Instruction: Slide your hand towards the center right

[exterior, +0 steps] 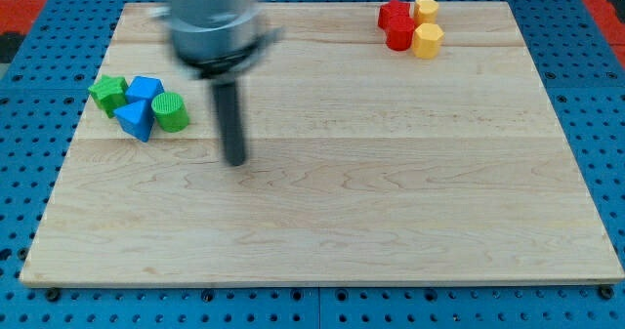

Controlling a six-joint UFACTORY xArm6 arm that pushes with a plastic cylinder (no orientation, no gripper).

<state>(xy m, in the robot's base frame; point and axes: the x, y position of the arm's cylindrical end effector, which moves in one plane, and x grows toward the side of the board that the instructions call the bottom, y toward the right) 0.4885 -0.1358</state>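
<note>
**Heading for the centre right, board open ahead**

Looking at the board (322,222), I find my tip (234,160) resting left of the middle, just beside a cluster of four blocks at the view's left: a green star (107,92), a blue cube (145,88), a blue triangular block (135,119) and a green cylinder (171,111). The tip touches none of them. There is no gripper here to open or close, only a straight dark rod, blurred near its upper housing.

The spot I am sent to, the middle of the board's right-hand side, lies well apart from the tip, towards the view's right and at roughly the same height in the view. I judge the path clear: two red blocks (395,21) and two yellow ones (427,38), shapes hard to make out, sit near the top right corner, above that line.

I can read no brand, label or writing anywhere.
</note>
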